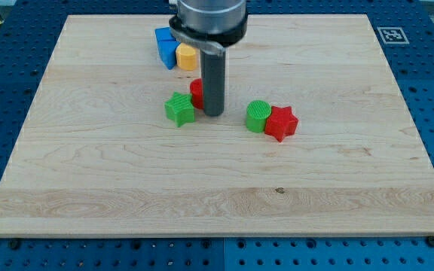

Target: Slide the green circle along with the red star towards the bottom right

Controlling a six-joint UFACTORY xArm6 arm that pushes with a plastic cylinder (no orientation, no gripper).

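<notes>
The green circle (258,116) sits right of the board's middle, touching the red star (281,123) on its right. My tip (213,114) rests on the board to the left of the green circle, with a clear gap between them. The rod stands just right of a green star (179,109) and in front of a red block (197,92), whose shape is partly hidden by the rod.
Near the view's top, a blue block (166,47) and a yellow block (186,56) sit together, partly behind the arm's body. The wooden board (89,188) lies on a blue perforated table. A marker tag (391,34) is at the board's top right corner.
</notes>
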